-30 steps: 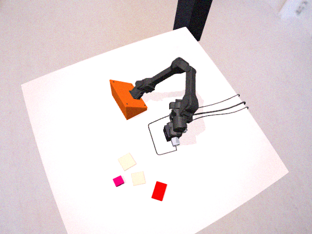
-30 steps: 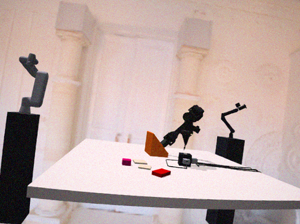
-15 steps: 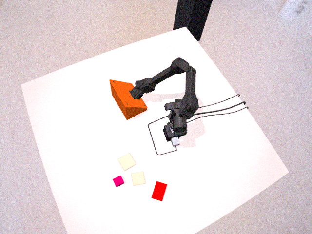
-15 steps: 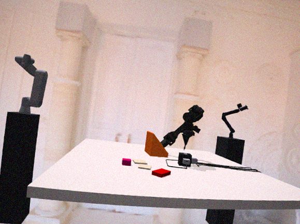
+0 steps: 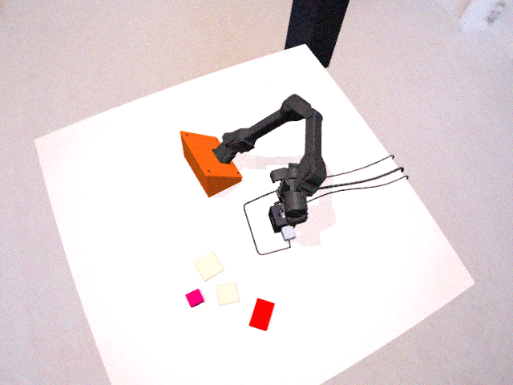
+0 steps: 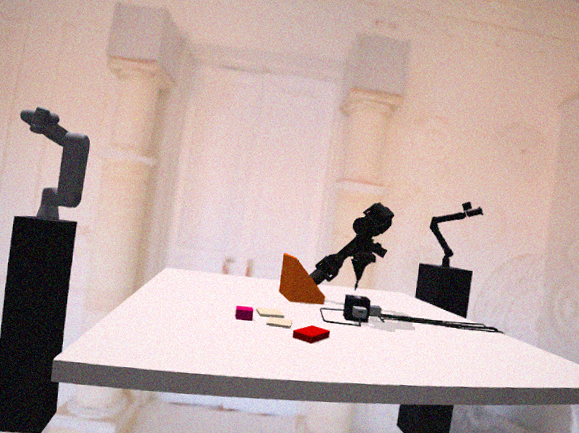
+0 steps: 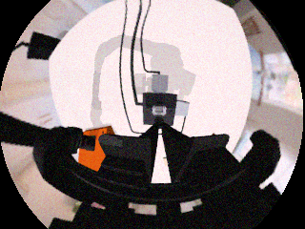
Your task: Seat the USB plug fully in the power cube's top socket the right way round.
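The black power cube (image 5: pixel 273 220) (image 6: pixel 350 308) (image 7: pixel 148 115) stands on the table. Its top socket (image 7: pixel 159 111) shows as a light-rimmed opening in the wrist view. My gripper (image 6: pixel 355 285) (image 7: pixel 159 125) points down a little above the cube, with its fingers nearly together, shut on the USB plug. The plug is clear of the cube; it is too small and dark to tell which way round it is. In the top view the arm hides the fingertips.
Light grey plugs (image 5: pixel 288 233) (image 7: pixel 159 83) sit at two of the cube's sides. Dark cables (image 5: pixel 364 180) run to the table edge; one loops around the cube. An orange wedge (image 5: pixel 207 157) (image 6: pixel 294 284) bears the arm's base. A red block (image 5: pixel 261 314), magenta cube (image 5: pixel 194 297) and two cream tiles (image 5: pixel 208 265) (image 5: pixel 227 293) lie farther off.
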You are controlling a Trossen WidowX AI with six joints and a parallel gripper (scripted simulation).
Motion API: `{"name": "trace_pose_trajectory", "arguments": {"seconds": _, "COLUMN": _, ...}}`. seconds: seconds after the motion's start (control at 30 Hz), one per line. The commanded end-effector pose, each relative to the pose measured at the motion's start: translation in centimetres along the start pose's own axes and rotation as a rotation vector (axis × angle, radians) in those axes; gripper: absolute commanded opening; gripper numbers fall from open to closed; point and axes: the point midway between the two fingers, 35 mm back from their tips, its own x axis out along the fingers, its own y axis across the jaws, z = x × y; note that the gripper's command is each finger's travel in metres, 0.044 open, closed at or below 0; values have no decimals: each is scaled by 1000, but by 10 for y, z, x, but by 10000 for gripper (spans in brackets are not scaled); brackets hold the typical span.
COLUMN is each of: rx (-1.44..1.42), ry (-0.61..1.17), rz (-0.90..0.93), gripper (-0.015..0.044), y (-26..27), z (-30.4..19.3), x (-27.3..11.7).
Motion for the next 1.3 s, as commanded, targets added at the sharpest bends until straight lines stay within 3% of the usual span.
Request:
{"name": "trace_pose_trajectory", "arguments": {"seconds": 0.0, "rx": 2, "ry": -5, "rz": -1, "gripper": 0, "y": 0, "z": 0, "x": 1}}
{"name": "trace_pose_trajectory", "arguments": {"seconds": 1.27, "rx": 8, "ry": -30, "rz": -2, "gripper": 0, "y": -1, "z": 3, "x": 5}}
